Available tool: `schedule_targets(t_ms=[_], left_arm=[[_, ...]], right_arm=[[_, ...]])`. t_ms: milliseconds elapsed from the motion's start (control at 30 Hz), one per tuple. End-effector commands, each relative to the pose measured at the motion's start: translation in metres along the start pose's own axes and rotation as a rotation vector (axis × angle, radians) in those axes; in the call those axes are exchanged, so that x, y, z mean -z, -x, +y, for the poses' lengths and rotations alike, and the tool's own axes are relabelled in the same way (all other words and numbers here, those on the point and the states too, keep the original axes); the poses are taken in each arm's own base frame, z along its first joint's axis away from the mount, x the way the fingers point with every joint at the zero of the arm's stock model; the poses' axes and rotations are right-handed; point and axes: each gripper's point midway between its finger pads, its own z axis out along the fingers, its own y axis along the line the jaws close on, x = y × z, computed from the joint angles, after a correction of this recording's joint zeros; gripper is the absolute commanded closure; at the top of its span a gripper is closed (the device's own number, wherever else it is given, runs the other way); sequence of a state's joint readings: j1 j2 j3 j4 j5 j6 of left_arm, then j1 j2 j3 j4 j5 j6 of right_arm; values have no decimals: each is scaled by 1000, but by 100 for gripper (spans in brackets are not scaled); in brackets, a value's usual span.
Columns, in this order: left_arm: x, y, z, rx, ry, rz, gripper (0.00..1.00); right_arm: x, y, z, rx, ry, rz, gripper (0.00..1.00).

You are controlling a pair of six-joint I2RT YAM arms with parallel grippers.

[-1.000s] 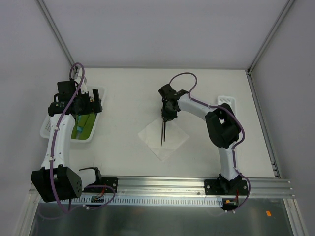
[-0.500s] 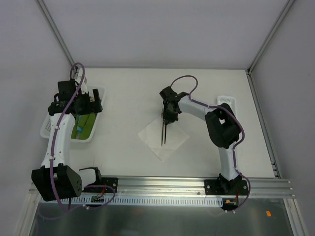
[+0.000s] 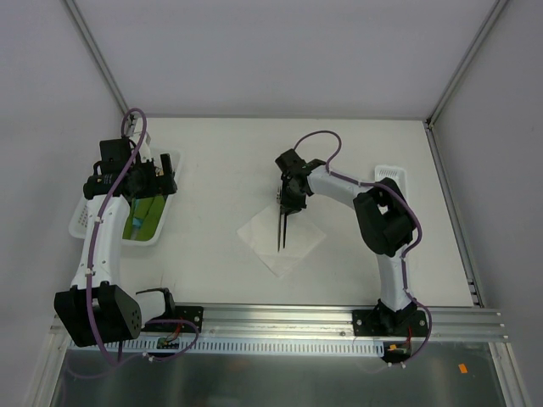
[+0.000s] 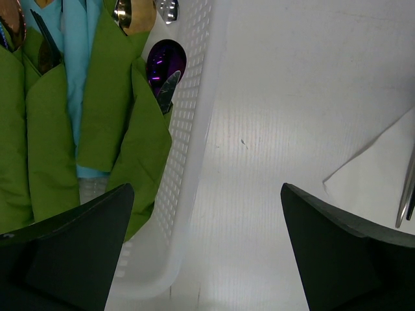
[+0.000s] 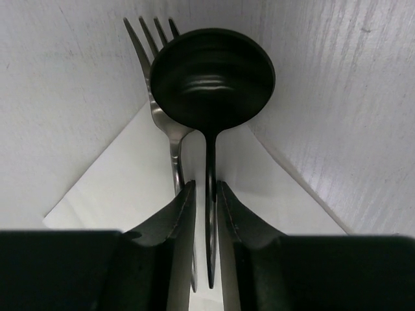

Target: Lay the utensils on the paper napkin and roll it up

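Observation:
The black spoon (image 5: 213,78) and the thin fork (image 5: 146,39) lie side by side along the white paper napkin (image 5: 123,188), their heads past its far corner. My right gripper (image 5: 206,188) stands low over their handles with its jaws slightly apart. The spoon handle runs down the narrow gap with light on both sides, and the fork handle passes under the left finger. From above, the utensils (image 3: 282,229) lie on the napkin (image 3: 259,237) below the right gripper (image 3: 288,199). My left gripper (image 4: 207,246) hangs wide open and empty by the basket.
A white basket (image 4: 188,129) at the left holds green and teal folded cloths (image 4: 110,103) with gold cutlery (image 4: 133,16) and a purple spoon (image 4: 165,61). A second white basket (image 3: 390,174) sits at the right edge behind the right arm.
The right gripper's jaws have parted a little from the utensil handles, and the utensils now rest on the napkin. The left arm has not moved.

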State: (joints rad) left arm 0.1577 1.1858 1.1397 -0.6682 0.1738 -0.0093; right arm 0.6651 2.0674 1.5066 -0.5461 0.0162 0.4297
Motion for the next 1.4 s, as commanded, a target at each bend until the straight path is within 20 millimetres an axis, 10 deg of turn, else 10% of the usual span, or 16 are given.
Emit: schedule_targets(t_ms=[0,467,667,1033,1367], left_arm=[[0,-1,-5,-47,-41,-5,1],[49,-6,-77,-412,-480,-198,2],[55,-35,-115,-652,-686,-238,17],[8,-164,-216,-1160,-800,-95,52],[-12,-238,-249,-1360,-812,-134,59]], right_arm=[[12,2,4,-9,21,-17,77],[70,18,26,0,141,-96,59],[116,33,30,-8,226,-171,59],[135,-10,-48,-30,198,-155,66],[146,-45,-123,-147,183,-184,64]])
